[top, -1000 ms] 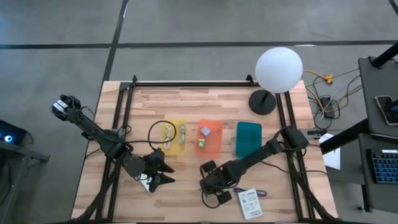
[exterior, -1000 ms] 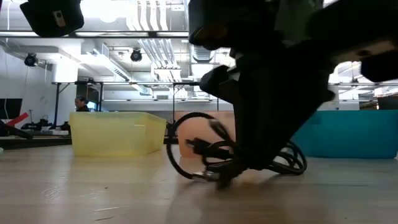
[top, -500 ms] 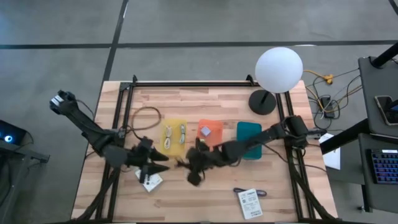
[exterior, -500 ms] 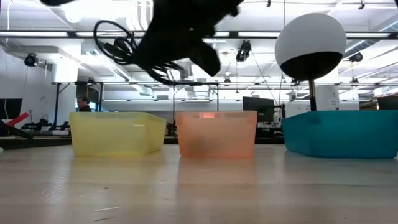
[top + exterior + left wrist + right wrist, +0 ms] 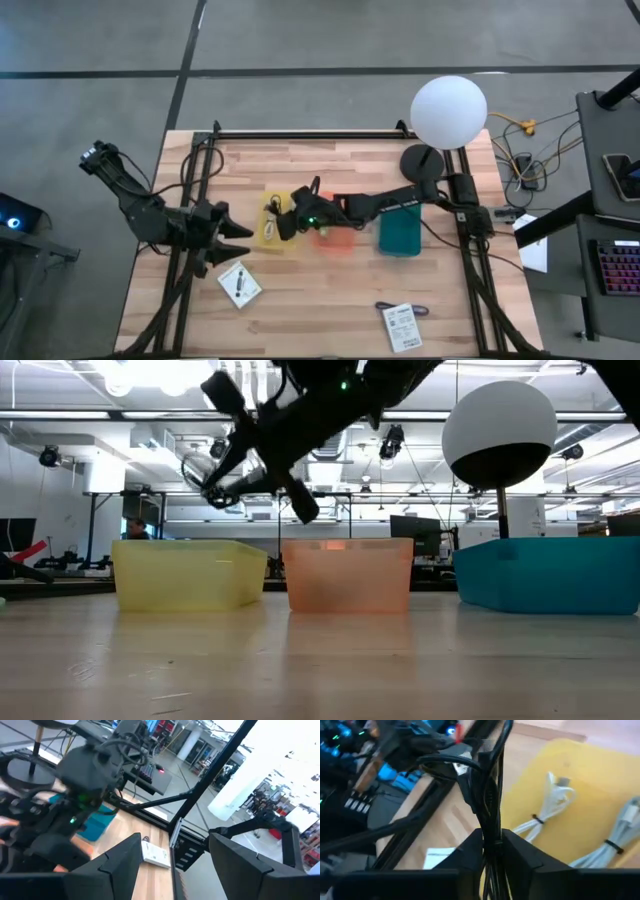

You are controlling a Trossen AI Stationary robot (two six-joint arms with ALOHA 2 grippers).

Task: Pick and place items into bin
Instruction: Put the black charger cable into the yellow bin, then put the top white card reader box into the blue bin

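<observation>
My right gripper (image 5: 283, 224) reaches in from the right, hovers over the yellow bin (image 5: 281, 238) and is shut on a bundle of black cord (image 5: 222, 484). In the low view the bundle hangs in the air above that bin (image 5: 188, 574). Inside the bin lie white coiled cables (image 5: 551, 806). My left gripper (image 5: 238, 234) is open and empty, left of the yellow bin and above the table. A white card (image 5: 240, 284) lies flat near it. A white packet (image 5: 402, 325) with a thin dark cable (image 5: 385, 308) lies by the near edge. My right gripper pinches several strands of the black cord (image 5: 490, 837) between its two fingers (image 5: 522, 855). The strands run along the fingers and out past their tips. The bundle is lifted clear of the table, and its loops (image 5: 215, 490) stick out beyond the fingers over the yellow bin.
An orange bin (image 5: 338, 236) holding small items and a teal bin (image 5: 400, 226) stand in a row right of the yellow one. A white globe lamp (image 5: 448, 110) stands at the far right corner. Bare wood lies along the near edge between card and packet.
My right gripper, shut on the black cord, has risen from the near part of the table and swung toward the far left, ending over the yellow bin; the cord came off the table with it. My left gripper has drawn back from the white card toward the far left.
</observation>
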